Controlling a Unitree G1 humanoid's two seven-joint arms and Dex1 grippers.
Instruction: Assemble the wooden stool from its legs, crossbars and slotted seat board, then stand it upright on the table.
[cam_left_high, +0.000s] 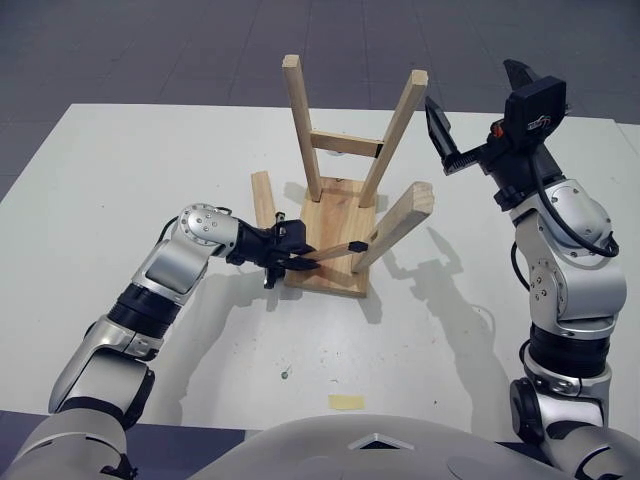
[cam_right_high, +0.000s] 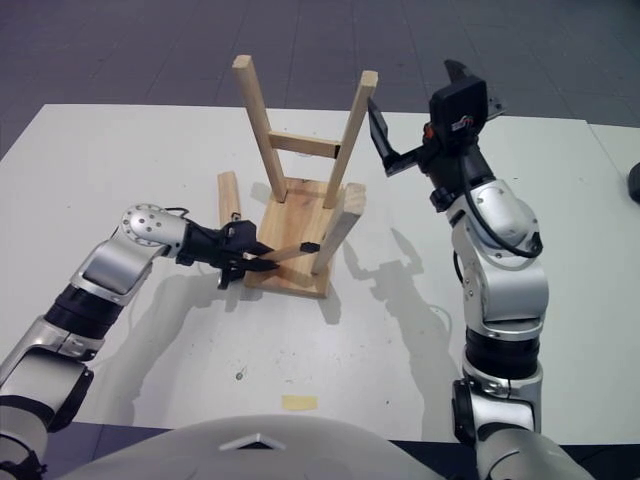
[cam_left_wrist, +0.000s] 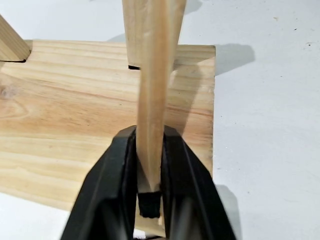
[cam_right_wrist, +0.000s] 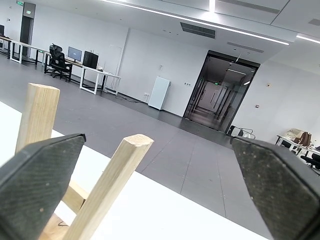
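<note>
The left gripper (cam_left_high: 290, 258) pinched the crossbar (cam_left_high: 336, 251) over the seat board (cam_left_high: 332, 212); the right gripper (cam_left_high: 472, 98) gaped wide beside the far right leg (cam_left_high: 396, 130).

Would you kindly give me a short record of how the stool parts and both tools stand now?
Seat board: flat on the table
Far legs: two, upright in the board, joined by a crossbar
Third leg: tilted, lower end at the board
Fourth leg: lying on the table left of the board
Left tool: shut on a second crossbar that reaches the tilted leg
Right tool: open, raised near one far leg's top
</note>
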